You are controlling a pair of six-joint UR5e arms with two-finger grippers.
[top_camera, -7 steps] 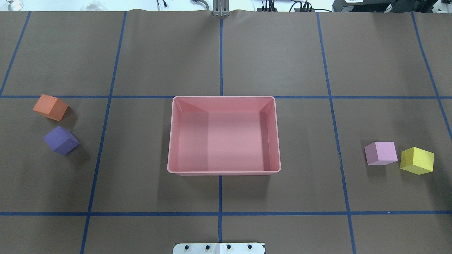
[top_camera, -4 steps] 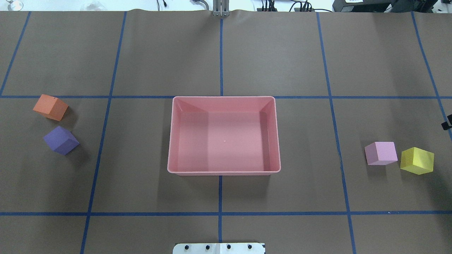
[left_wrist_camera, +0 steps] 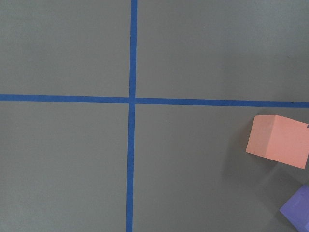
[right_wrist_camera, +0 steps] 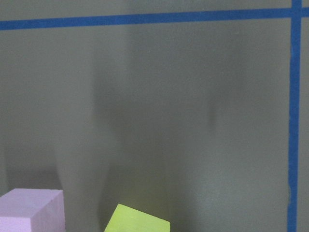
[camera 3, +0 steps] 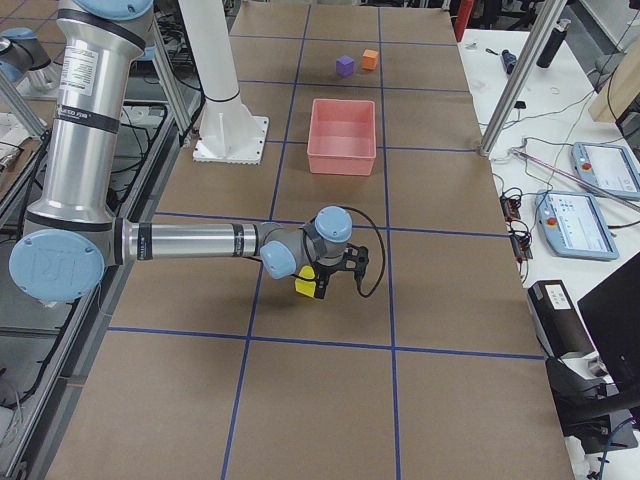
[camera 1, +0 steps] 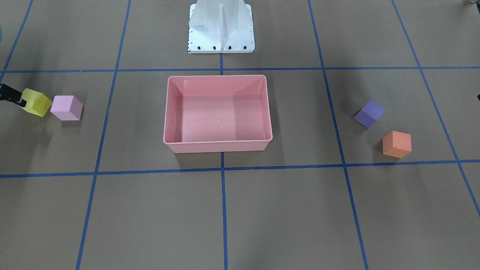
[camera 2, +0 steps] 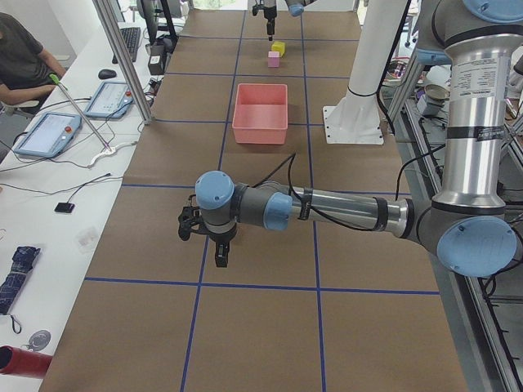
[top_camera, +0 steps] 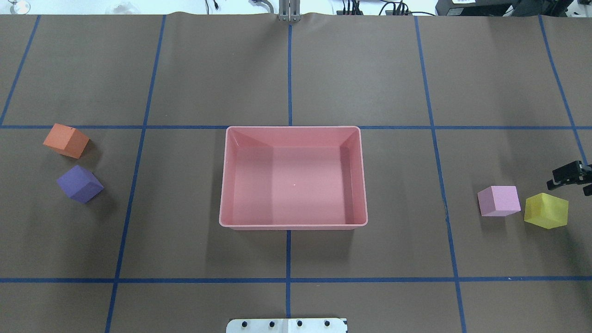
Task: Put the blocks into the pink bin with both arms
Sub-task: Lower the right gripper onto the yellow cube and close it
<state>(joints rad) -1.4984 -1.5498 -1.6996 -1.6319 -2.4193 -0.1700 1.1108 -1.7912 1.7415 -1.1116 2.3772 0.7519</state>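
Note:
The pink bin (top_camera: 293,223) sits empty at the table's middle. The orange block (top_camera: 66,140) and purple block (top_camera: 80,184) lie far left of it. The light pink block (top_camera: 498,200) and yellow block (top_camera: 546,211) lie far right. My right gripper (top_camera: 571,178) pokes in at the right edge, just behind the yellow block and apart from it; its jaws stand open. My left gripper (camera 2: 221,251) shows only in the exterior left view, over bare table; I cannot tell its state. The left wrist view shows the orange block (left_wrist_camera: 279,141).
The white robot pedestal (camera 1: 221,26) stands in front of the bin on the robot's side. Blue tape lines cross the brown table cover (top_camera: 296,69). Operator desks with tablets (camera 2: 49,135) run along the far side.
My right gripper has come into the overhead view from the right edge, moving left toward the yellow block. None of the blocks or the bin has moved.

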